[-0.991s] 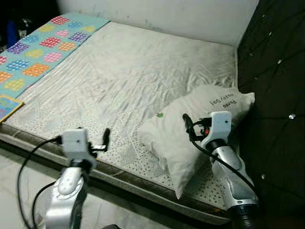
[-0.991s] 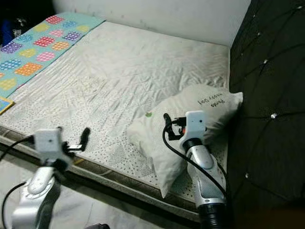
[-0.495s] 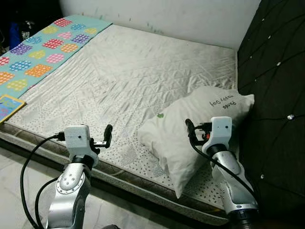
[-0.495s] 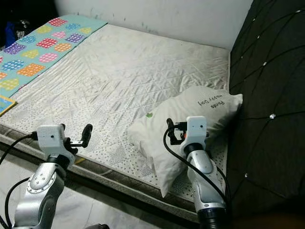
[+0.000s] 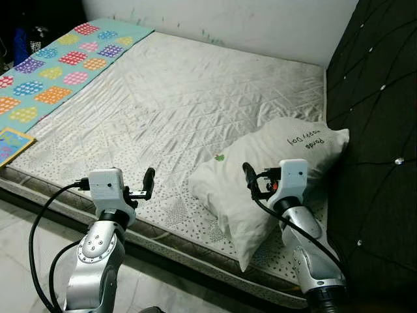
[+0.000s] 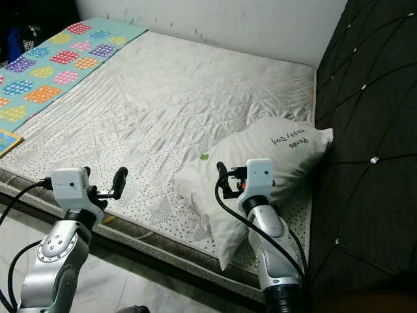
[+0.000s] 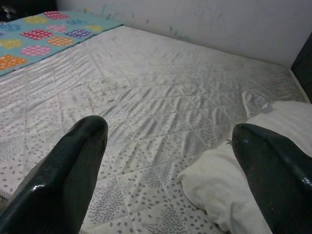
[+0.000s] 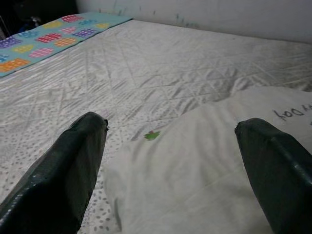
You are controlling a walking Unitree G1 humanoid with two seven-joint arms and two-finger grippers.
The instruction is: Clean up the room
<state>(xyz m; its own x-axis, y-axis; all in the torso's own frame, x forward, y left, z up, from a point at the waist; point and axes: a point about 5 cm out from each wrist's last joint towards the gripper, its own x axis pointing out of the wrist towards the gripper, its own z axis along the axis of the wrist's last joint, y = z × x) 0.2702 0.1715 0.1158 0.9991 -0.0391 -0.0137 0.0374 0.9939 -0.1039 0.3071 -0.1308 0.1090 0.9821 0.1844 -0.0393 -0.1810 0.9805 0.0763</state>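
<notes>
A white pillow (image 5: 228, 189) with dark handwriting and a small green mark lies on the bare quilted mattress (image 5: 182, 98), close to the black headboard. My right gripper (image 5: 250, 178) hovers open over the pillow's near half. In the right wrist view the pillow (image 8: 204, 165) spreads between and below the two spread fingers (image 8: 63, 175). My left gripper (image 5: 148, 180) is open above the mattress's near edge, left of the pillow and apart from it. The left wrist view has the pillow (image 7: 229, 190) beside one finger (image 7: 273, 180).
A turquoise blanket (image 5: 58, 65) with coloured patches covers the mattress's far left side. A colourful flat item (image 5: 10, 143) lies at the left edge. The black tufted headboard (image 5: 378, 130) rises on the right, a white wall (image 5: 260, 19) behind. Pale floor (image 5: 26, 261) runs below the bed.
My right gripper has shifted a little to the left over the pillow. The left gripper has stayed nearly still, and the view has shifted slightly.
</notes>
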